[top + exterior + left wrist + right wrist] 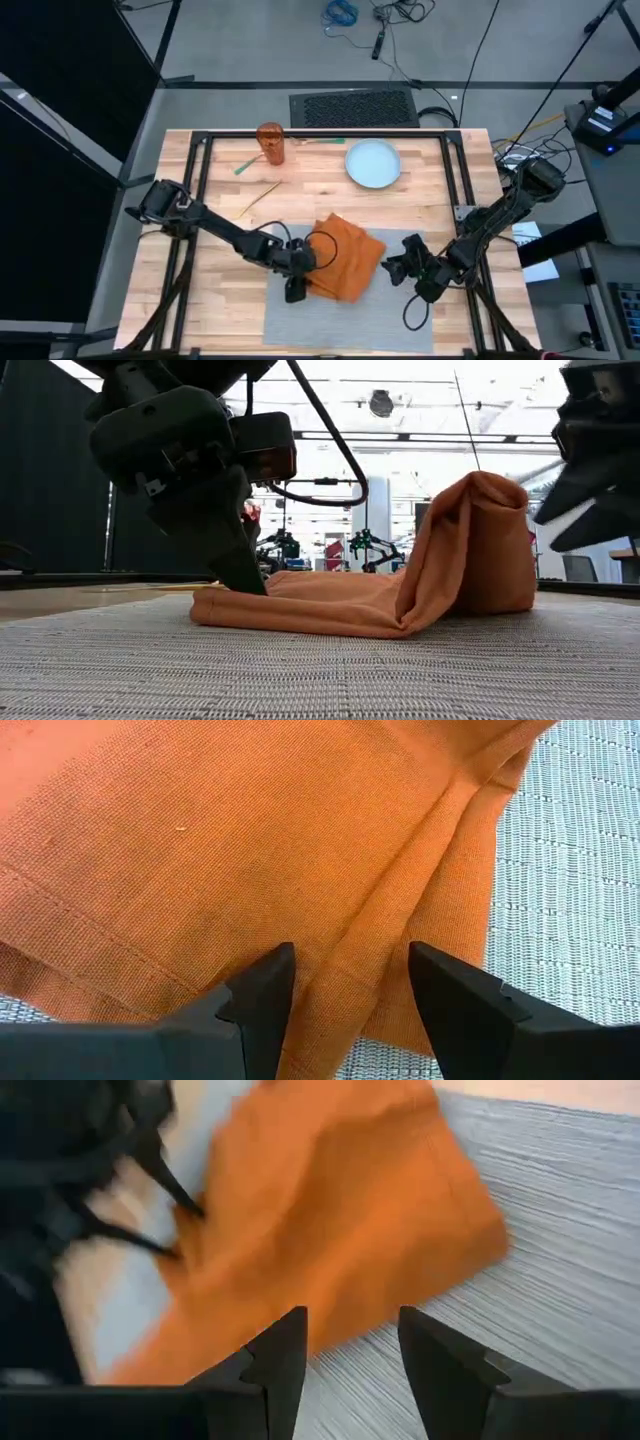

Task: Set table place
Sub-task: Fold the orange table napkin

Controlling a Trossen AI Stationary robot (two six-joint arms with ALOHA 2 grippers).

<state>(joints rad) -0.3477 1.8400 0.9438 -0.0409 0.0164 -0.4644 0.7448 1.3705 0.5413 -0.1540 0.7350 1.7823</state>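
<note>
Looking down from the high view, I see the table [230, 215] with the grey place [350, 315] lying at its near edge, between my two arms. An orange napkin [348, 258] sits crumpled on the far part of the place, partly spilling onto the wood. My left gripper [296, 290] is at the napkin's left edge, over the place; my right gripper [398, 268] is just beside the napkin's right edge. Farther back on the table stand an orange cup [270, 143] and a pale round plate [373, 163], well apart from the place.

In the low view, the place [320, 665] fills the foreground and the napkin [400, 585] lies on it, one side flat, the other humped up tall. The left gripper [240, 575] comes down to the napkin's flat end, touching or nearly touching the cloth. The right arm shows only at the picture's edge.

In the left wrist view, the left gripper [350, 990] has its fingers apart, straddling a fold of the napkin [250, 840], with the woven place [570, 870] beside it.

In the right wrist view, the right gripper [352, 1350] also has its fingers apart, gripping nothing, above the place [560, 1300] near the napkin [330, 1210].
</note>
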